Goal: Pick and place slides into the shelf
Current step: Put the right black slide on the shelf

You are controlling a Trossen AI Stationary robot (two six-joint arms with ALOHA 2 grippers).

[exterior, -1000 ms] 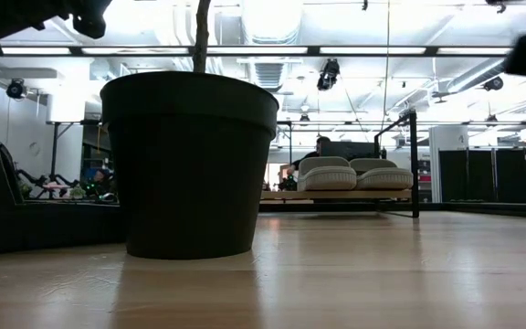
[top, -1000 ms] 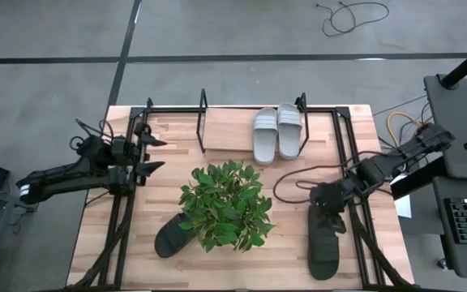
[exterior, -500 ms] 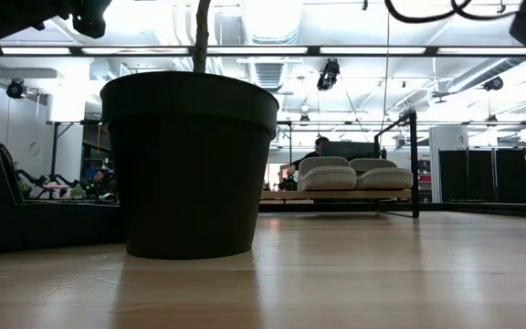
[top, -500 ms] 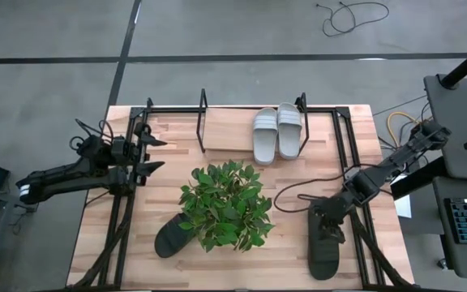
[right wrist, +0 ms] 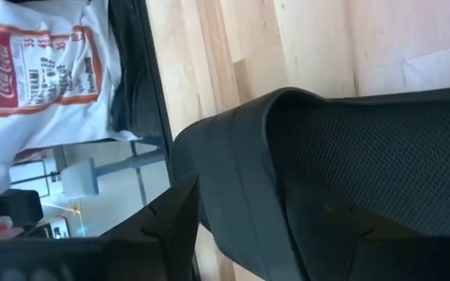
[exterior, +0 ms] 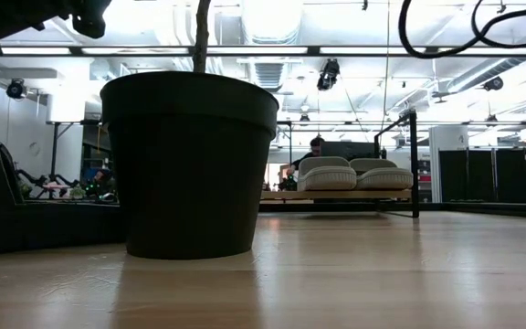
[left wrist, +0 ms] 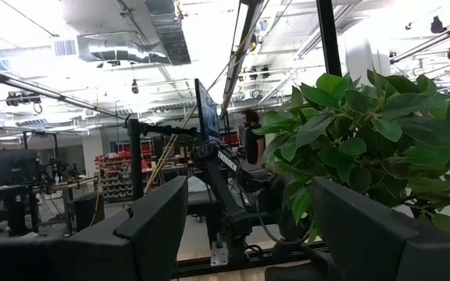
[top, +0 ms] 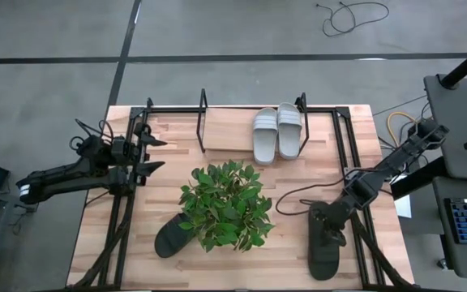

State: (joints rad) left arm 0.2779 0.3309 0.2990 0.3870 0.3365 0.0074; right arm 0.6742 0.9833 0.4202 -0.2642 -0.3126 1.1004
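The right gripper [top: 328,229] sits low over a black wide-strapped slide [top: 324,253] at the wooden table's [top: 217,138] near-right — apparently straddling it, grip uncertain. The left gripper [top: 154,154] waits, spread open.

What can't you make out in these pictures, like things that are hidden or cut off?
- Left black slide: high view, its far end lies under the plant leaves.
- Right black slide: high view, the right gripper covers its strap, so a grip cannot be told; the right wrist view cuts the slide off at the edge.
- Grey slides: low view, only their fronts show.
- Right black slide: absent from the low view; the pot blocks part of the table.
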